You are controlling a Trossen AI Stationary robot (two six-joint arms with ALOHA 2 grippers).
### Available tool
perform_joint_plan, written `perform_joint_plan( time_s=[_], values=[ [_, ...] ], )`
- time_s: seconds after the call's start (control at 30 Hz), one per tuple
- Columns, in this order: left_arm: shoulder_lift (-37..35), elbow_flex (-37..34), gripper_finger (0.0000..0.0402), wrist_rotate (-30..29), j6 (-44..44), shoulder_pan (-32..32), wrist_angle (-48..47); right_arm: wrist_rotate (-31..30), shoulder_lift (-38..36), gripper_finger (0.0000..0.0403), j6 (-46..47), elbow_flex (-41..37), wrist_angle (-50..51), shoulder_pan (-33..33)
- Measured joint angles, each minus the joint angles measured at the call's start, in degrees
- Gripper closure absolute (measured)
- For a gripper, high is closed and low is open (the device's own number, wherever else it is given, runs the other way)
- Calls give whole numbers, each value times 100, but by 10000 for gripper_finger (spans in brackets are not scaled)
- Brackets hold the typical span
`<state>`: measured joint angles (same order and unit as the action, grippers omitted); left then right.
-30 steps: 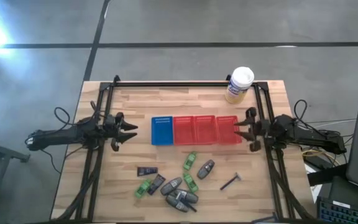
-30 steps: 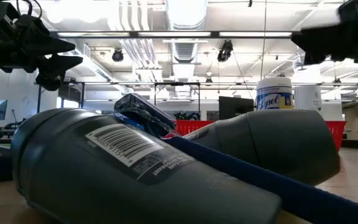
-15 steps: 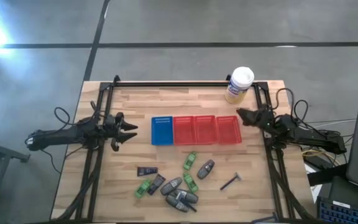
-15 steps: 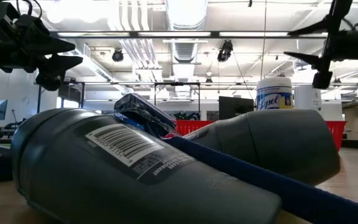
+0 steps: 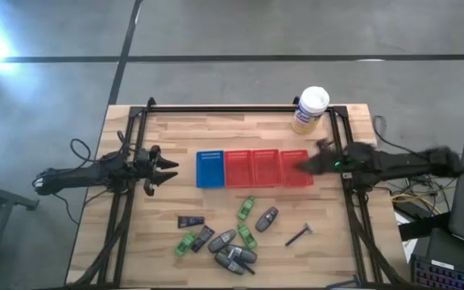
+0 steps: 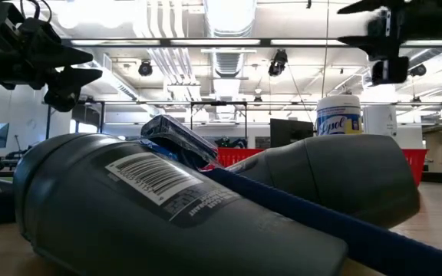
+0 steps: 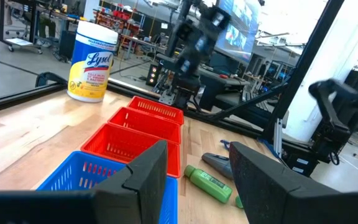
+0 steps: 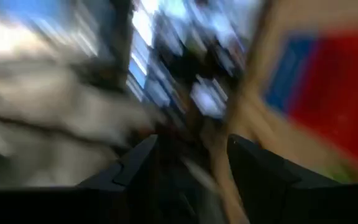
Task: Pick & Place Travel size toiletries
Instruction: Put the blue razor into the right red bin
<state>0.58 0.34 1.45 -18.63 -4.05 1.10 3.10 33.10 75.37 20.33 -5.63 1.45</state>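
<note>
Pale wooden plank tabletop (image 5: 135,234) carries one blue slotted plastic tray (image 5: 210,168) and three red ones (image 5: 267,167). Right gripper (image 5: 306,165), fingers parted, hovers at the end red tray. Left gripper (image 5: 166,169), fingers spread, waits beside the blue tray. Green packets, grey oval containers and dark tubes cluster (image 5: 230,234), one thin razor-like stick (image 5: 299,235) near them, all well apart from both grippers.

green packets (image 5: 246,208), grey oval containers (image 5: 222,240), dark tubes (image 5: 189,221) and a thin razor (image 5: 299,235) lie scattered on the table's near side.

Pale planked wooden table (image 5: 167,234)
</note>
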Motion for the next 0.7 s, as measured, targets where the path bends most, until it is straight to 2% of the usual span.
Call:
perform_joint_plan(
  time_s=[0.07,0.2,0.3,0.43,0.57,0.7],
  values=[
    [0,0,223,-1,1,0,2,298,829,226,-254,665,1259,442],
    [0,0,223,-2,0,1,4,299,2276,236,-963,1975,3782,1160],
    [0,0,223,-2,0,0,7,295,3201,241,-1600,2800,5090,1616],
    [0,0,223,-2,1,1,8,295,4235,241,-2714,3715,6283,2142],
    [0,0,223,-2,1,1,9,317,5194,231,-3915,4191,7265,2473],
    [0,0,222,0,0,0,11,313,5922,220,-4678,4570,7408,2533]
  ],
)
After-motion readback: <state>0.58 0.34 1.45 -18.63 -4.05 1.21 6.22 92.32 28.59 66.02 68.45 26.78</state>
